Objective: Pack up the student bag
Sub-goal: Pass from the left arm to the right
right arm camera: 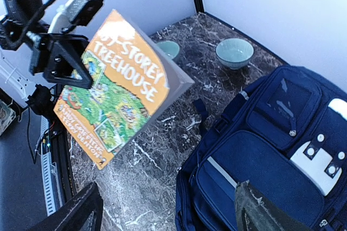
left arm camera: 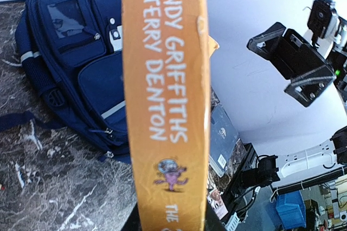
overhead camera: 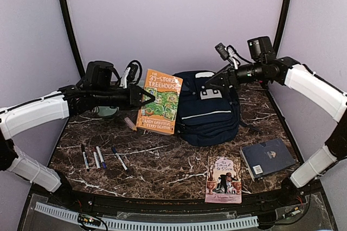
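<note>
The student bag [overhead camera: 209, 109], navy with a white stripe and a grey-white patch, lies flat at the table's centre back. My left gripper [overhead camera: 145, 98] is shut on the left edge of an orange "39-Storey Treehouse" book [overhead camera: 161, 101] and holds it tilted above the table, just left of the bag. In the left wrist view the book's spine [left arm camera: 165, 95] fills the middle and the bag [left arm camera: 76, 57] lies behind it. My right gripper [overhead camera: 214, 82] hovers over the bag's far end. Its jaws stand wide apart with nothing between them [right arm camera: 168, 209], above the bag.
A dark blue hardcover book [overhead camera: 267, 158] and a pale paperback [overhead camera: 223, 179] lie at the front right. Several pens [overhead camera: 100, 158] lie at the front left, with a small eraser-like piece [overhead camera: 130, 124] behind them. Two bowls [right arm camera: 234, 52] [right arm camera: 168, 49] stand at the back left.
</note>
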Available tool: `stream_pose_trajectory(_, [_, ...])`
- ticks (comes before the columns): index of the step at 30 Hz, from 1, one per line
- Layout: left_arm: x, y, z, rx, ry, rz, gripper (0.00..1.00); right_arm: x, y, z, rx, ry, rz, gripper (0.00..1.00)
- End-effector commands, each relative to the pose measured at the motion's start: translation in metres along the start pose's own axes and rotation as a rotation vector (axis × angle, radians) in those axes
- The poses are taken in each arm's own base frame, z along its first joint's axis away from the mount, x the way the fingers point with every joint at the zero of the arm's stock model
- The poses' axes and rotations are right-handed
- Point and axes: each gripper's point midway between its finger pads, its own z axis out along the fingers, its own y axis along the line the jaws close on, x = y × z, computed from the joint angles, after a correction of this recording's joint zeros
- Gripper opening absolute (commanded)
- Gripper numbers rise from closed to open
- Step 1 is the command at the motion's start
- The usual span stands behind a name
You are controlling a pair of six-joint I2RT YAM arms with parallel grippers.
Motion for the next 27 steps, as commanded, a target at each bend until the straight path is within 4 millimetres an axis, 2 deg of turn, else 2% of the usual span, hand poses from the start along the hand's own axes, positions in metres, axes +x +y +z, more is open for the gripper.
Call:
stream_pose_trajectory(1, [-0.054,-0.056,-0.002,0.212,-0.18,0.142,0.0,0.017,0.007,-0.017,0.024,0.04,-0.037,0.86])
stream_pose_trajectory(3, [-0.064,-0.066,0.001,0.272,-0.223,0.148,0.0,0.021,0.009,-0.02,0.01,0.036,-0.008,0.89])
stream_pose_trajectory(4, [-0.067,-0.069,0.004,0.301,-0.238,0.141,0.0,0.021,0.012,-0.021,-0.012,0.023,0.0,0.95])
stream_pose_trajectory(6, [-0.073,-0.071,0.01,0.348,-0.274,0.115,0.0,0.018,0.012,-0.021,-0.017,0.004,0.012,0.99])
stream_pose_trajectory(11, [-0.079,-0.072,0.025,0.444,-0.34,0.056,0.0,0.002,0.006,-0.01,-0.043,-0.033,0.054,1.0])
stream_pose_trajectory(14, [-0.078,-0.082,0.029,0.532,-0.345,0.043,0.0,-0.006,0.006,0.001,-0.113,-0.052,0.089,1.0])
stream_pose_trajectory(17, [-0.074,-0.094,0.033,0.6,-0.341,0.043,0.0,-0.017,0.017,0.007,-0.228,-0.094,0.104,1.0])
stream_pose_trajectory(20, [-0.069,-0.104,0.037,0.635,-0.333,0.055,0.0,-0.022,0.018,0.011,-0.271,-0.123,0.135,1.0])
stream_pose_trajectory(27, [-0.059,-0.118,0.035,0.765,-0.304,0.03,0.0,-0.01,0.01,0.023,-0.279,-0.102,0.215,1.0])
